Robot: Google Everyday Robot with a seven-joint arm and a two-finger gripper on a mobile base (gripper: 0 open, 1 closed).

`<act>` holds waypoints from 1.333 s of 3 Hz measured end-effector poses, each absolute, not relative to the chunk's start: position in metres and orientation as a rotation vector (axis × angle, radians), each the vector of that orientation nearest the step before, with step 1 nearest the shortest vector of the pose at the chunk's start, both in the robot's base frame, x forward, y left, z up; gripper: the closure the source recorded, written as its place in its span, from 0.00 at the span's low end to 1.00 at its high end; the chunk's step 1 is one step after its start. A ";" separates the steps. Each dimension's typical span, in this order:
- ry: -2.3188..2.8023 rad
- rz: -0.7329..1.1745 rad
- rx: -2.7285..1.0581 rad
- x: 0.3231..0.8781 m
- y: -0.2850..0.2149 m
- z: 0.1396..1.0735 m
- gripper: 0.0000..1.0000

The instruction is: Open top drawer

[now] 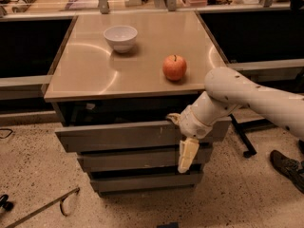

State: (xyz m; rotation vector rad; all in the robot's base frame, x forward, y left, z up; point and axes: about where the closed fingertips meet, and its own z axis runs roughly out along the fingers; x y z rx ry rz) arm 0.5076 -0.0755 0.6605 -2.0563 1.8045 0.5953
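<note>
The top drawer (pixel 118 136) is the widest grey front of three, just under the tan tabletop (pixel 90 75), and it stands out a little, with a dark gap above it. My gripper (pixel 178 143) is at the drawer's right part, on the end of the white arm that comes in from the right. One cream finger (pixel 173 118) hooks over the drawer's top edge. The other finger (pixel 187 156) hangs down in front of the drawer face. The fingers are spread apart.
A red apple (pixel 174 67) and a white bowl (pixel 120 36) sit on the tabletop. Two narrower grey drawers (pixel 133 159) lie below. A person's shoe (pixel 287 167) and a dark stand leg (pixel 241 136) are on the right floor. A thin metal tool (pixel 47 208) lies on the left floor.
</note>
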 end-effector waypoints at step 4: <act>1.852 0.828 -2.242 0.429 -0.102 0.713 0.00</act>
